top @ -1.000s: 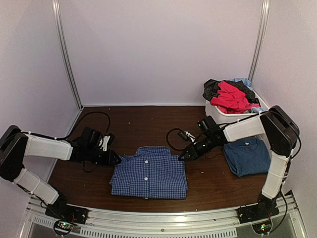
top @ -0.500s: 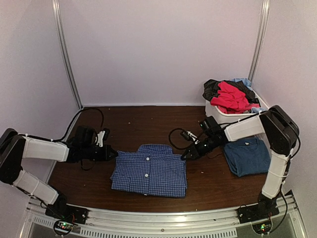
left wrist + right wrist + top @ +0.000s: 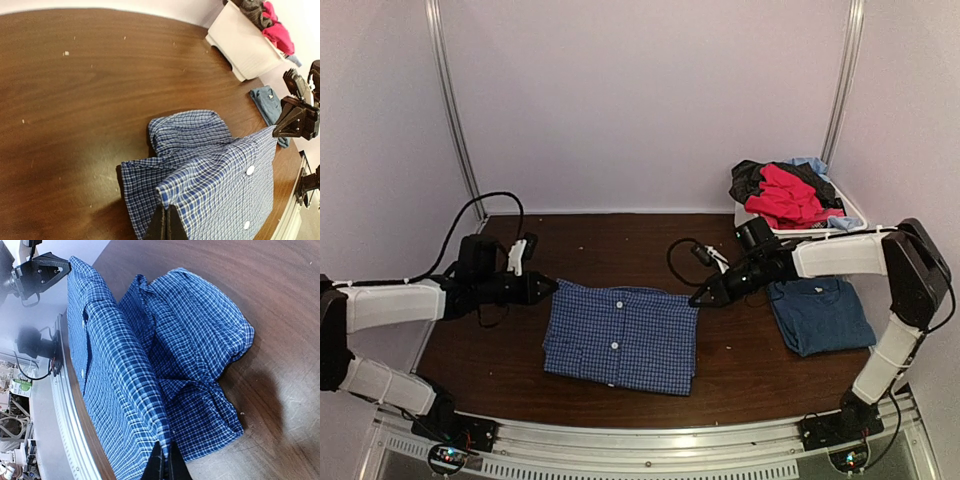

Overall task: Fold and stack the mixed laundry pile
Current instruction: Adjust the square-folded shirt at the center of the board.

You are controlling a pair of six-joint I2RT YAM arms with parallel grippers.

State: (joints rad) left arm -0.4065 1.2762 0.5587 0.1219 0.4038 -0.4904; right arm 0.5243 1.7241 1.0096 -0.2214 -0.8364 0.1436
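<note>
The blue-and-white checked button shirt (image 3: 620, 338) lies folded at the table's middle, buttons up, its far edge raised and stretched between both grippers. My left gripper (image 3: 552, 288) is shut on the shirt's far left corner (image 3: 167, 197), and the cloth rises into the closed jaws. My right gripper (image 3: 695, 300) is shut on the far right corner (image 3: 167, 440). A folded dark-blue T-shirt (image 3: 820, 312) lies on the table to the right. The rest of the laundry pile (image 3: 782, 195), red, black and light-blue, fills the bin.
The white plastic bin (image 3: 760, 232) stands at the back right corner, just behind the right arm. Black cables (image 3: 675, 262) loop over the table near both wrists. A metal rail (image 3: 650, 440) runs along the near edge. Walls close in on three sides.
Both grippers have shut on the checked shirt's far corners and drawn them up and back. The shirt's far edge has lifted and pulled taut.
</note>
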